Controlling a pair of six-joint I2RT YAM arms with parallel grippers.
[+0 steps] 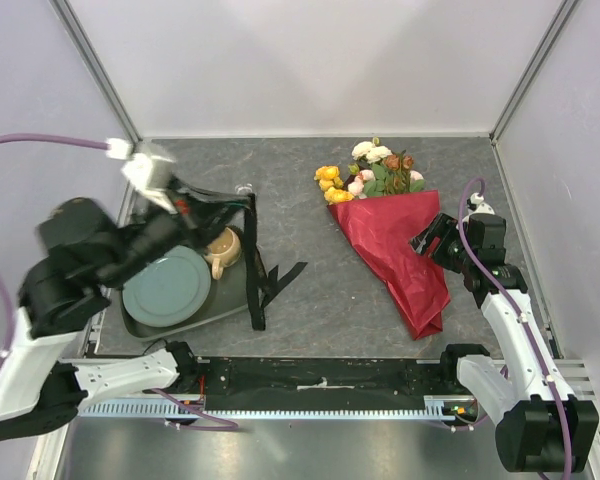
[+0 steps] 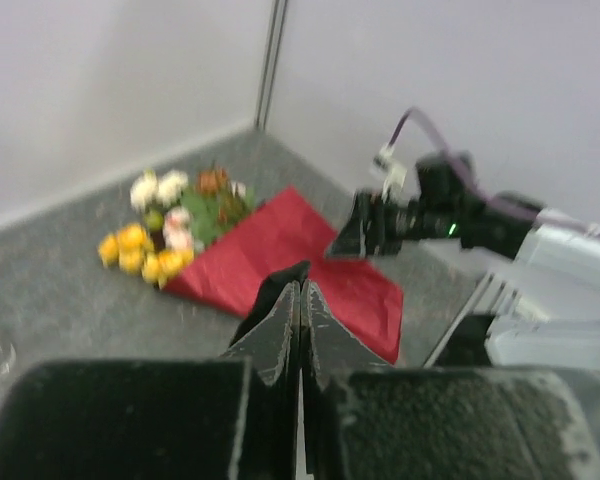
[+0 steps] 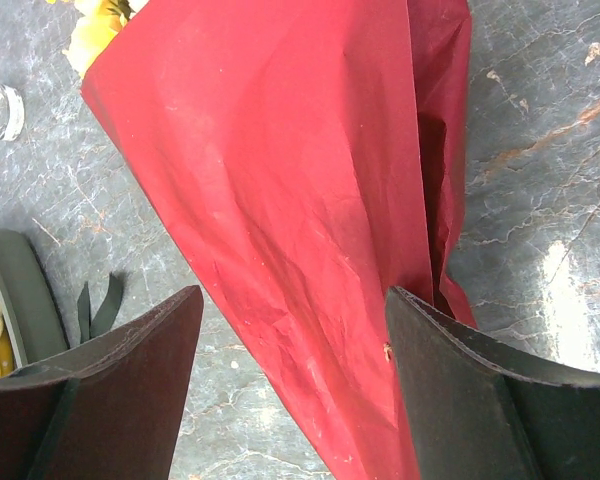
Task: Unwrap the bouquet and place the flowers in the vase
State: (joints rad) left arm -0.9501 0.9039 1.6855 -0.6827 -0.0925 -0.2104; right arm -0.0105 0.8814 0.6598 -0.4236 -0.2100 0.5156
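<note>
Bouquet (image 1: 395,250) of artificial roses in maroon paper lies on the desk's (image 1: 310,290) right half. Its yellow, pink, cream and rust flower heads (image 1: 370,175) point to the back edge and its tail to the near right corner. Right tool (image 1: 428,238), fingers apart, sits at the paper's right edge; contact unclear. Left tool (image 2: 300,285), raised over the left side, is pinched together on a black ribbon (image 1: 255,260) draping to the desk. Small roll of clear tape lies near the back edge, left of centre.
</note>
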